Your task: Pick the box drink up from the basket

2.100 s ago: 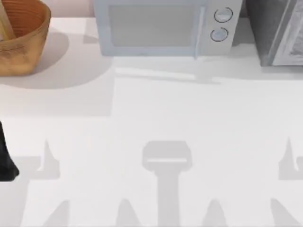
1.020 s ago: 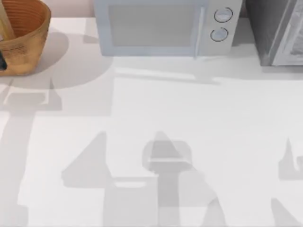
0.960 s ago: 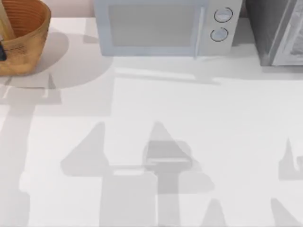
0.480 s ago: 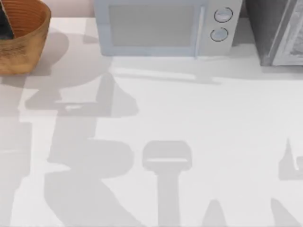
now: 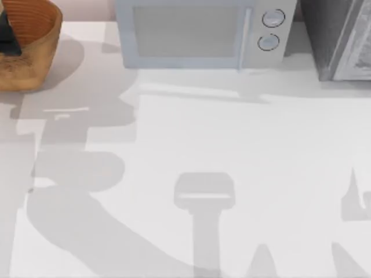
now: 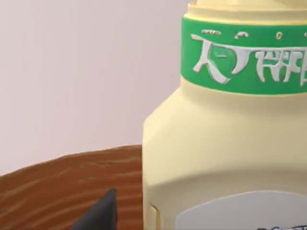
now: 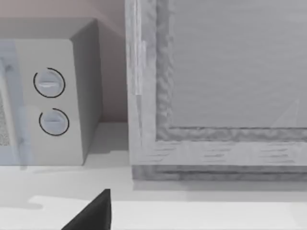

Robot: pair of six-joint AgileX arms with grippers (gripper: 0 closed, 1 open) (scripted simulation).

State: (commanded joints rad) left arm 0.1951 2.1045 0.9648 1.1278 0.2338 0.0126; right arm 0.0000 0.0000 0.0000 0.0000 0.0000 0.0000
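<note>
The basket (image 5: 32, 55) stands at the table's back left corner, partly cut off by the top view's edge. My left gripper (image 5: 8, 35) is a dark shape reaching down inside it. In the left wrist view the box drink (image 6: 225, 158) looms very close, pale yellow with a green lettered band near its top. It stands upright against the basket's brown inner wall (image 6: 53, 187). One dark fingertip (image 6: 101, 214) sits beside the carton with a gap between them, so the gripper is open. My right gripper (image 7: 93, 215) is parked off to the right, facing the grey cabinet.
A pale blue-grey microwave (image 5: 197, 35) stands at the back centre, right of the basket. A grey cabinet (image 5: 342, 40) fills the back right corner. Arm shadows fall across the white table (image 5: 243, 150).
My left gripper has travelled from the table's left front edge up to the basket and down into it. Its shadow has swung across the left of the table.
</note>
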